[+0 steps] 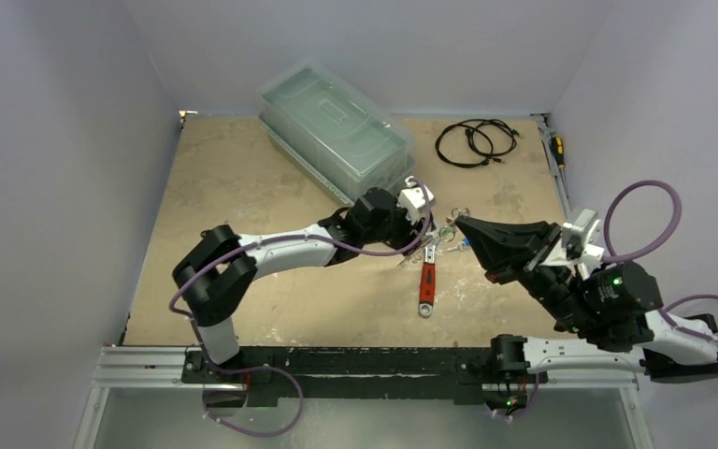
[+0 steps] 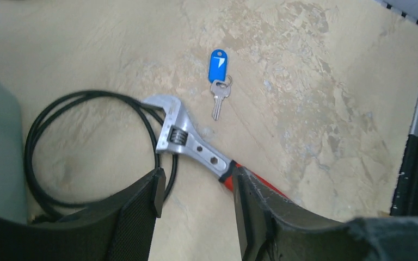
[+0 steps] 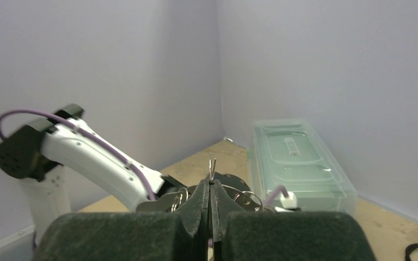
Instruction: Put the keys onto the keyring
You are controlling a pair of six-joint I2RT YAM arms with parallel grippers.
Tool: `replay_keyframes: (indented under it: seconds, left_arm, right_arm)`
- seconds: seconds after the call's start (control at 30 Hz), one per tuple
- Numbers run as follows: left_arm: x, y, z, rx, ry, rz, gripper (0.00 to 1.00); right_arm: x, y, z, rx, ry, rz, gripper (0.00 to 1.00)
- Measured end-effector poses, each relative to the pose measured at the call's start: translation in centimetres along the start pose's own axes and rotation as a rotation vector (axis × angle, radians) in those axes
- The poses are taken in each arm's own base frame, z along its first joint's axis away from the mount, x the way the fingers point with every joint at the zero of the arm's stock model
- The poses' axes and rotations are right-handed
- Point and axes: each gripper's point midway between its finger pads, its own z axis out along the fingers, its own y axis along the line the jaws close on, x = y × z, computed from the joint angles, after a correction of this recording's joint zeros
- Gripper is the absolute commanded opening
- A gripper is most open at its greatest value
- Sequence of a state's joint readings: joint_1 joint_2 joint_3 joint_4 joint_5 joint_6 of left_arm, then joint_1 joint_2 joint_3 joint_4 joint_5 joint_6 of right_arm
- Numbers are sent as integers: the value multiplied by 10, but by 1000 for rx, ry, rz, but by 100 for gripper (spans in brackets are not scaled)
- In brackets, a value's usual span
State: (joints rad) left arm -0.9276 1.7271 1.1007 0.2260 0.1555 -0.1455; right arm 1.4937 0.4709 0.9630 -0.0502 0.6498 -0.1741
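Observation:
My right gripper (image 1: 459,224) is shut on the keyring (image 3: 212,166). Its thin wire pokes up between the fingertips in the right wrist view, and small rings (image 3: 180,199) hang on either side. From above, a bunch of keys (image 1: 450,241) with a green tag dangles at that gripper's tip. A loose key (image 2: 217,101) with a blue tag (image 2: 217,66) lies flat on the table beyond the wrench. My left gripper (image 2: 196,197) is part open over the wrench, with nothing between its fingers. Its right finger (image 2: 250,209) is beside the wrench's red handle.
A red-handled adjustable wrench (image 1: 427,282) lies mid-table, and its silver head (image 2: 175,129) touches a black cable loop (image 2: 38,136). A clear plastic box (image 1: 337,131) stands at the back. Coiled black cables (image 1: 475,142) lie at the back right.

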Motion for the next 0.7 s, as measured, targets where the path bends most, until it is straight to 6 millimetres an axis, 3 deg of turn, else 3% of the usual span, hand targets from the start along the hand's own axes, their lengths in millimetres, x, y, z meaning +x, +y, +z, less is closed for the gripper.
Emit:
replay_keyframes:
  seconds: [0.4, 0.57, 0.7]
  left_arm:
    - [9, -27, 93, 211, 13, 286, 50]
    - [20, -28, 134, 233, 45, 388, 50]
    - [36, -29, 154, 233, 92, 453, 50]
  right_arm:
    - [-49, 11, -3, -106, -9, 60, 0]
    - [-55, 15, -5, -137, -4, 65, 0]
    - [-55, 15, -6, -148, 8, 59, 0]
